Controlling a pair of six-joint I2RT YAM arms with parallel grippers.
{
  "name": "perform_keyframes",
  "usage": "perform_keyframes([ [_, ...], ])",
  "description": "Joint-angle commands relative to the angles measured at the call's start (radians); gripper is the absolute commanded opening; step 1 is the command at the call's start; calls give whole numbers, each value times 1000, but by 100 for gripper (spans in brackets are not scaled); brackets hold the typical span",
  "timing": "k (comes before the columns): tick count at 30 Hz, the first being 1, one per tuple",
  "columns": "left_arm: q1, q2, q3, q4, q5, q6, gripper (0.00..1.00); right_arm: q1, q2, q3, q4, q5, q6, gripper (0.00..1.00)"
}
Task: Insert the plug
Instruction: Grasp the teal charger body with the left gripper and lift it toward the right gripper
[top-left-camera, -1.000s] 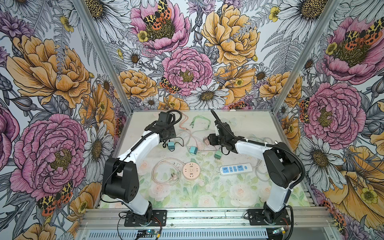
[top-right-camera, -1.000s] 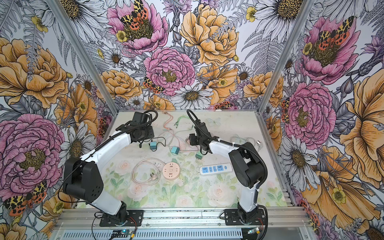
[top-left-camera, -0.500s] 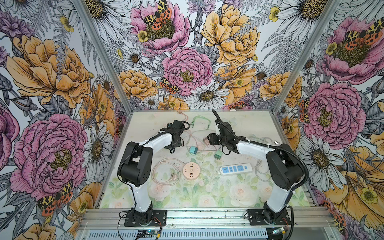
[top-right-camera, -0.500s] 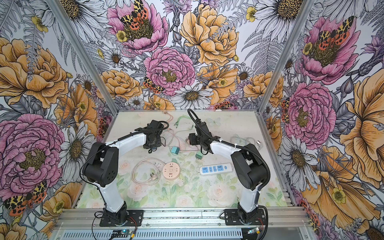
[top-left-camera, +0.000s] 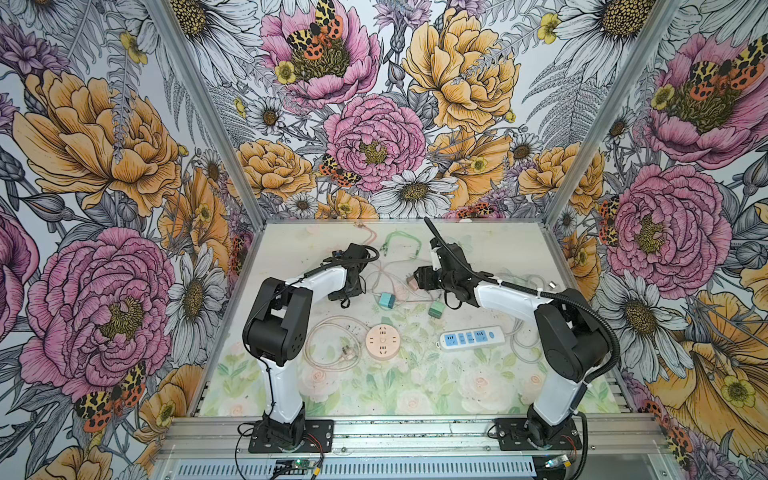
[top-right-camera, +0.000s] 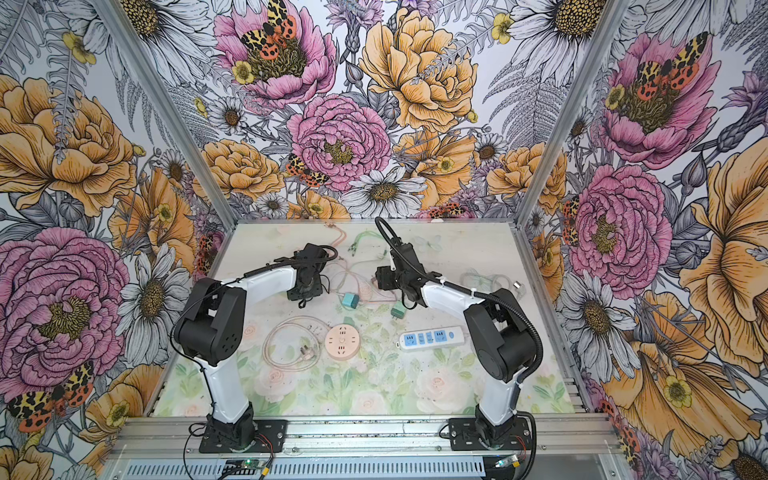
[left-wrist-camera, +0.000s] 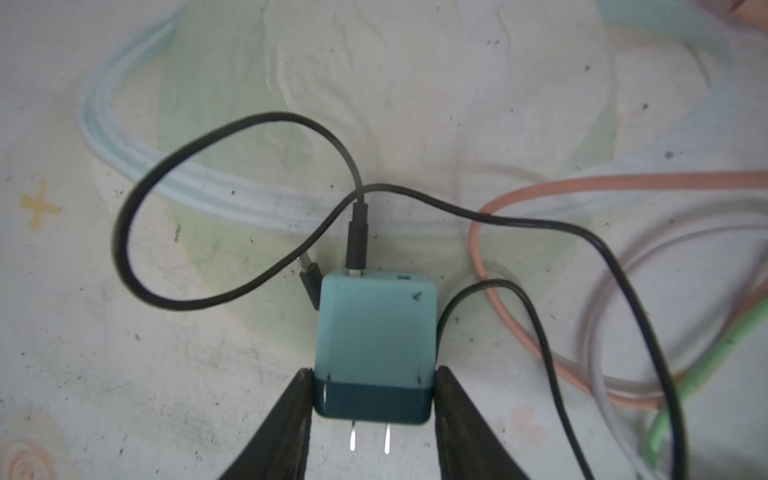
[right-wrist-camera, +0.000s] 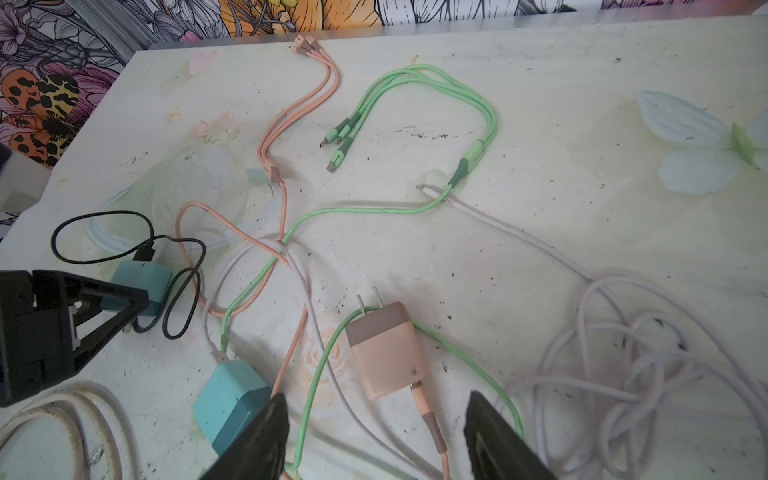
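Two outlets, nearest: round pink socket (top-left-camera: 382, 340) and white power strip (top-left-camera: 471, 338) lie apart on the table (top-left-camera: 374, 395).
Left gripper (left-wrist-camera: 374, 372): clamped on the dark base of the teal charger (left-wrist-camera: 376, 328), farther back.
Right gripper (right-wrist-camera: 377, 397): spread wide, with the pink charger (right-wrist-camera: 384, 353) lying loose just ahead.

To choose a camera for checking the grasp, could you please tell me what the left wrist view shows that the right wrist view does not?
Only the left wrist view shows the two prongs of the teal charger and both left fingers pressed against its dark base. Only the right wrist view shows a pink charger, a second teal charger and the open right fingers. Both show the gripped teal charger with its black cable plugged in.
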Motion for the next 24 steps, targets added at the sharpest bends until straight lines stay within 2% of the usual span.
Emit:
perform_keyframes([
  [1,16,36,-19,37,26,1,47,-8,-29,-7,-1,-11,-8,69],
  [14,64,5,-87,121,101,11,47,-7,-30,-3,-15,-22,-16,71],
  [24,84,12,-73,122,123,26,48,-8,-35,-1,-18,-25,-15,73],
])
